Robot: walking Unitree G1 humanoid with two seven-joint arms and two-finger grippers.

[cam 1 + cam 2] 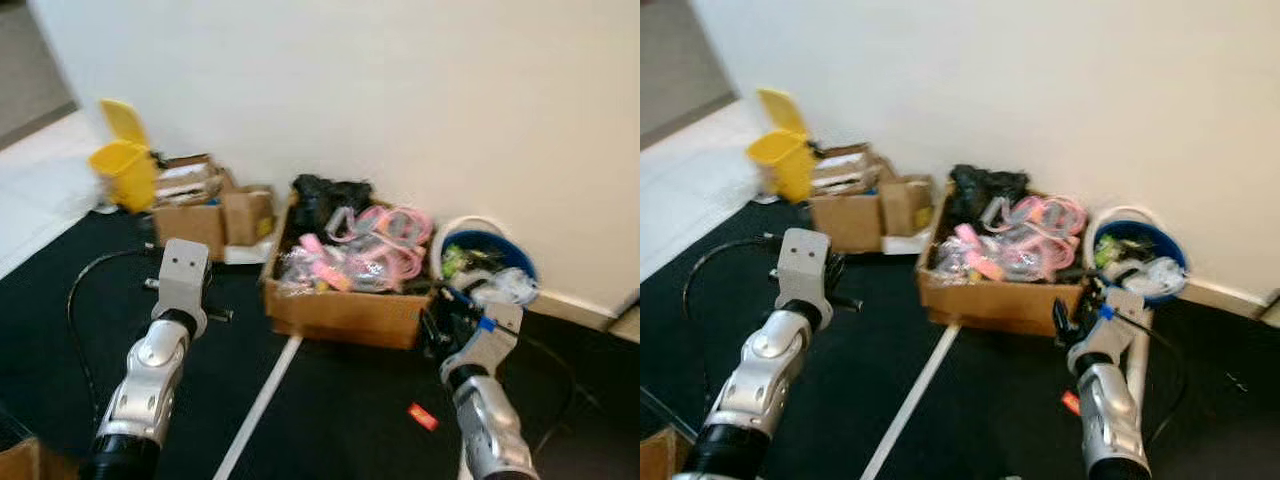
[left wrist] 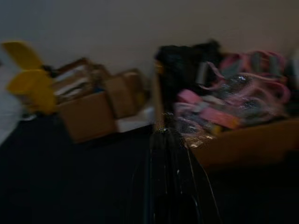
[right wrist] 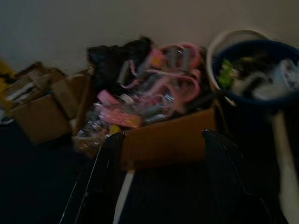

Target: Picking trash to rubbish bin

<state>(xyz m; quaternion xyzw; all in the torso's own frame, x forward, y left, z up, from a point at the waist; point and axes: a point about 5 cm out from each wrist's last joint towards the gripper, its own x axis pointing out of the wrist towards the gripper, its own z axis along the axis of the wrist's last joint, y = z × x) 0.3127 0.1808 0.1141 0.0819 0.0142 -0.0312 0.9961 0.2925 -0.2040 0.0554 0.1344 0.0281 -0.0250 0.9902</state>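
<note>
Yellow bin point(image 1: 124, 165) against a cream wall point(image 1: 400, 90); brown cardboard boxes point(image 1: 200, 215); a brown box point(image 1: 345, 310) heaped with pink and black items; blue bucket point(image 1: 490, 255) with white rim; black floor point(image 1: 340, 410) crossed by a white line point(image 1: 262, 400); red scrap point(image 1: 423, 416)

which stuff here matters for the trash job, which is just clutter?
Job: blue rubbish bin, already holding trash; small red scrap on the dark floor; right gripper, open.

Clutter: big cardboard box of pink items; smaller cardboard boxes; yellow bin; black cable.
</note>
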